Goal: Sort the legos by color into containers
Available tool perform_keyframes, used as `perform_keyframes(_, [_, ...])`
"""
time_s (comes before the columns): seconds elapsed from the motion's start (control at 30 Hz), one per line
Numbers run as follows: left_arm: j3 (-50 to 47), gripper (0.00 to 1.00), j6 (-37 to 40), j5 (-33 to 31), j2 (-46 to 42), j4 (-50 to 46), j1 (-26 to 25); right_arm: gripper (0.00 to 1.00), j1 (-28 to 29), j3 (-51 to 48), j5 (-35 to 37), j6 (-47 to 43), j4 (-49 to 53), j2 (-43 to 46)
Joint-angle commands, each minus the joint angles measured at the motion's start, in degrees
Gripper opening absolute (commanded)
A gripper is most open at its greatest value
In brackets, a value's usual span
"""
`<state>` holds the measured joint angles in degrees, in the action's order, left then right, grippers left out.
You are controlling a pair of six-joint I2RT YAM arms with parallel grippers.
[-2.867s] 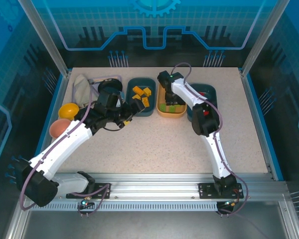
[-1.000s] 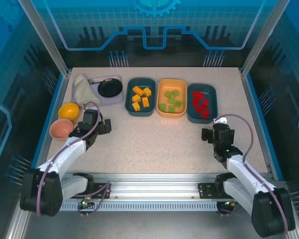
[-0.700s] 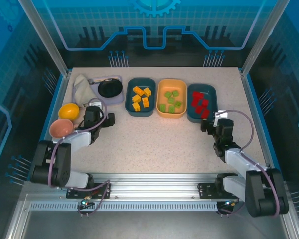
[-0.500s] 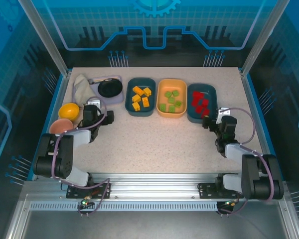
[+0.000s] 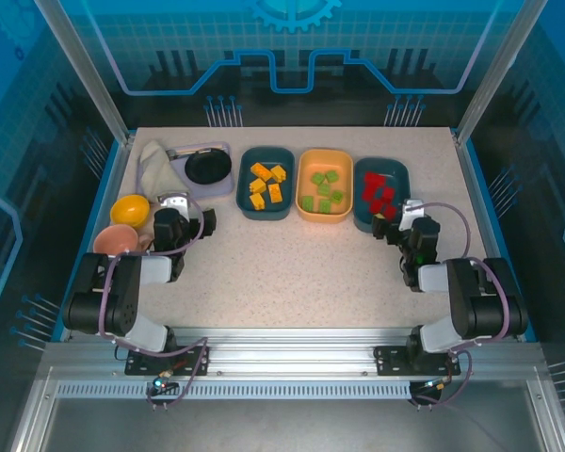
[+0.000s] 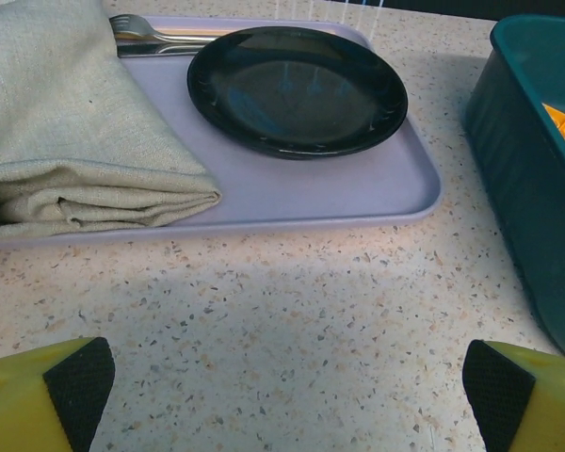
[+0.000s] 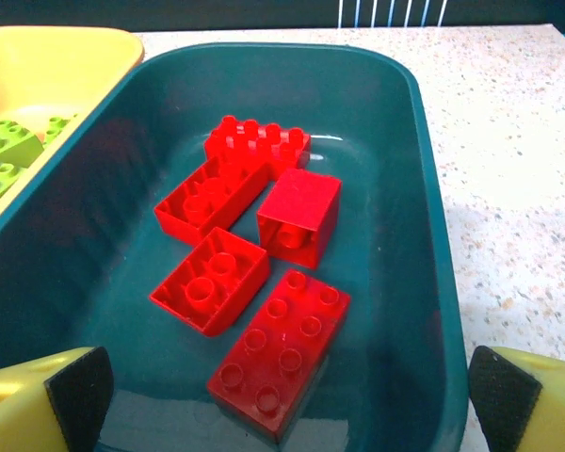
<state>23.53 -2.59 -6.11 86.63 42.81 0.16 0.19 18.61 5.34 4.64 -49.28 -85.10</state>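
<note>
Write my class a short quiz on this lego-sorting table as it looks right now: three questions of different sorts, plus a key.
1. True or false: the red legos lie in a dark teal tray.
2. Which colour of brick lies in the orange-tan tray? A) red B) light green C) yellow-orange
3. Going by the right wrist view, how many red legos are in their tray?

Key
1. True.
2. B: the light green legos.
3. Five.
</note>
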Motion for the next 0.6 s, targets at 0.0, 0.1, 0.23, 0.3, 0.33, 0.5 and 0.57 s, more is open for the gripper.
perform_keyframes(0.0, [0.0, 0.99, 1.2, 1.4, 0.2, 2.6, 0.0, 1.0, 3.4, 4.7, 4.4, -2.7, 4.1, -0.8])
perform_keyframes(0.1, [-0.1, 0.99, 1.4, 1.1, 0.2, 2.6, -0.1, 1.0, 4.5, 4.8, 5.6, -3.6, 3.1, -1.1])
perform_keyframes(0.23, [0.0, 0.99, 1.6, 0.6, 0.1, 2.5, -0.4, 1.0, 5.0, 4.9, 6.3, -4.0, 3.5, -1.2])
perform_keyframes(0.3, [0.0, 0.99, 1.7, 0.6, 0.2, 2.5, -0.4, 1.0, 5.0, 5.0, 6.2, -3.9, 3.6, -1.2])
perform_keyframes(0.33, [0.0, 0.99, 1.6, 0.6, 0.2, 2.5, -0.4, 1.0, 5.0, 5.0, 6.2, -4.0, 3.6, -1.2])
perform_keyframes(0.5, [0.1, 0.99, 1.6, 0.7, 0.2, 2.4, -0.4, 1.0, 5.0, 5.0, 6.1, -4.0, 3.5, -1.2])
perform_keyframes(0.57, [0.0, 0.99, 1.6, 0.6, 0.2, 2.4, -0.4, 1.0, 4.9, 5.0, 6.1, -4.0, 3.7, -1.2])
